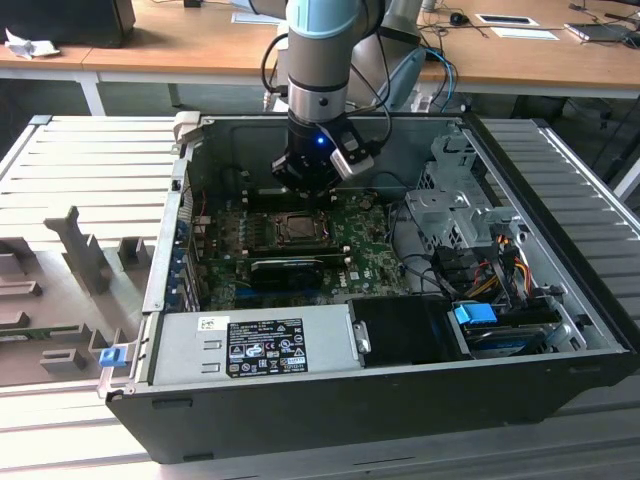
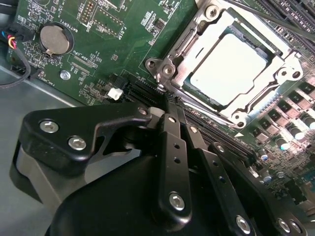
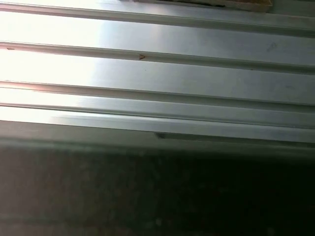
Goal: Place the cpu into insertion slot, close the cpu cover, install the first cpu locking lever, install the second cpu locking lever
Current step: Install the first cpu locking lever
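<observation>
In the second wrist view the cpu [image 2: 229, 69] lies flat in the insertion slot [image 2: 177, 46], its pale face showing through the window of the cpu cover [image 2: 268, 42], which is down over it. A thin locking lever [image 2: 204, 110] runs along the socket's near edge. My gripper [image 2: 165, 98] has its black fingers [image 2: 173, 142] together, tips at the socket corner by that lever's end. I cannot tell whether anything is pinched. In the exterior view my gripper [image 1: 308, 190] hangs just above the socket [image 1: 299, 228] on the green board [image 1: 370, 250].
The board sits deep in an open computer case [image 1: 180, 250] with a power supply [image 1: 250, 345] in front, a black card [image 1: 288, 268] beside the socket and drive cages with cables [image 1: 480, 270] on the exterior view's right. Ribbed metal tabletop [image 3: 157, 73] surrounds the case.
</observation>
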`<state>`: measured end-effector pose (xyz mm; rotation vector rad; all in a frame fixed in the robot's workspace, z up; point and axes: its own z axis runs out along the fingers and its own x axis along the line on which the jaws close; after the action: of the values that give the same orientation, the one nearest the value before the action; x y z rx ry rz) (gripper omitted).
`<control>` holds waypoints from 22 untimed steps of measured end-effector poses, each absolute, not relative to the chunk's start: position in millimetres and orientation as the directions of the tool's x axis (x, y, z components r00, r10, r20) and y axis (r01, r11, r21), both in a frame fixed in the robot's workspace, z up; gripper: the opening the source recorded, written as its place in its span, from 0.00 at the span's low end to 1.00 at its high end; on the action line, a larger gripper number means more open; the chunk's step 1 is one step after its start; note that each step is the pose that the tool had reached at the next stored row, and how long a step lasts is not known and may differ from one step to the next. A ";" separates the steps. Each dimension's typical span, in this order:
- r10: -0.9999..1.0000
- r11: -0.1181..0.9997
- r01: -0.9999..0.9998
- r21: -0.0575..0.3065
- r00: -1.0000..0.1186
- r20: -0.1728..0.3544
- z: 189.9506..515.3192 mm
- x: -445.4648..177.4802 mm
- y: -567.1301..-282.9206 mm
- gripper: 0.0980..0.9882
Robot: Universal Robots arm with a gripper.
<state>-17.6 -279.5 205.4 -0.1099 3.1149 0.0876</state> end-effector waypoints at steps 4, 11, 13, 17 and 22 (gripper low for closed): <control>-0.070 0.996 -0.071 0.055 -0.997 -0.025 204.7 -17.6 -279.4 0.01; -0.070 0.996 -0.071 0.053 -0.997 -0.025 203.3 -17.5 -279.5 0.01; -0.070 0.996 -0.071 0.053 -0.997 -0.025 203.2 -17.4 -279.8 0.01; -0.069 0.996 -0.070 0.053 -0.997 -0.025 203.0 -17.4 -281.3 0.01; -0.069 0.996 -0.070 0.054 -0.997 -0.025 201.2 -17.3 -281.5 0.01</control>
<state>-17.3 -281.5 201.2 -0.1090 3.1154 0.0860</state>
